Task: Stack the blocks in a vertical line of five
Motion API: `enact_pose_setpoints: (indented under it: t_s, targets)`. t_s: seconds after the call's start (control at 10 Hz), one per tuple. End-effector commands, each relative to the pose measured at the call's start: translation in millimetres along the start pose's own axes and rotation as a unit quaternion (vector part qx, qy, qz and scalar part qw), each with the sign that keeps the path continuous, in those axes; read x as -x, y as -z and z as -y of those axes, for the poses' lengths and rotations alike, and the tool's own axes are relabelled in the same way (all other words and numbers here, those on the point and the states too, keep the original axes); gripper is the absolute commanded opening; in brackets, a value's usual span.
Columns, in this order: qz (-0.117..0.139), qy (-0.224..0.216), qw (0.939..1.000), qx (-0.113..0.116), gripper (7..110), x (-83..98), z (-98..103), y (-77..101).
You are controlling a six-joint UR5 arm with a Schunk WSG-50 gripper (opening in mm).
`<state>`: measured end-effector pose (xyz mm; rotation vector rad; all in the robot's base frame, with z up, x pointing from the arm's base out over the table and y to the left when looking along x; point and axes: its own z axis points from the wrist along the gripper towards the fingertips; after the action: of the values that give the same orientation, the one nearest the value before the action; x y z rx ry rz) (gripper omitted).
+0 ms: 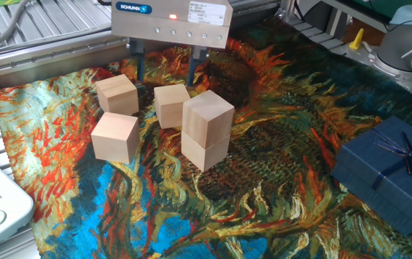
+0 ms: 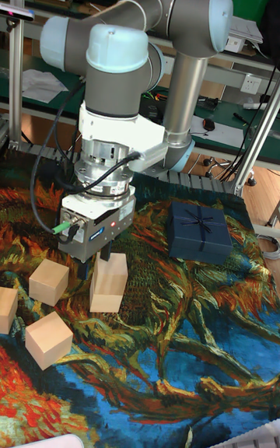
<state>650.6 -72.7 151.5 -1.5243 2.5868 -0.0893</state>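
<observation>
Open claw (image 1: pixel 165 66) above loose blocks (image 1: pixel 171 105) — two-high stack (image 1: pixel 207 129) beside

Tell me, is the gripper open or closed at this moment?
Open. The gripper has its two fingers apart with only the painted cloth visible between them, above the loose block; it holds nothing.

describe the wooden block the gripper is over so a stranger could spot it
Start at the two-block stack mid-cloth. Just behind and left of it sits a single pale cube, below the open gripper. Of the three loose cubes, it is nearest the stack.
</observation>
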Motion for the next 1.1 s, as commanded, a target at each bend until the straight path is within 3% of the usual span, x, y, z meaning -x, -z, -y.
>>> enact_pose_setpoints:
  t_s: [0.0, 0.2, 0.6, 0.8, 1.0]
  targets:
    - [-0.04, 0.03, 0.9986, -0.015, 66, -46.6, 26.1, 18.2]
    - [-0.015, 0.041, 0.999, 0.005, 66, -73.0, 32.9, 15.2]
    - [0.051, 0.035, 0.997, 0.047, 66, -87.8, 10.7, -45.7]
    - [0.051, 0.029, 0.9964, 0.061, 66, -86.5, -9.1, -71.2]
    - [0.025, 0.024, 0.9986, 0.04, 66, -82.1, -15.0, -92.3]
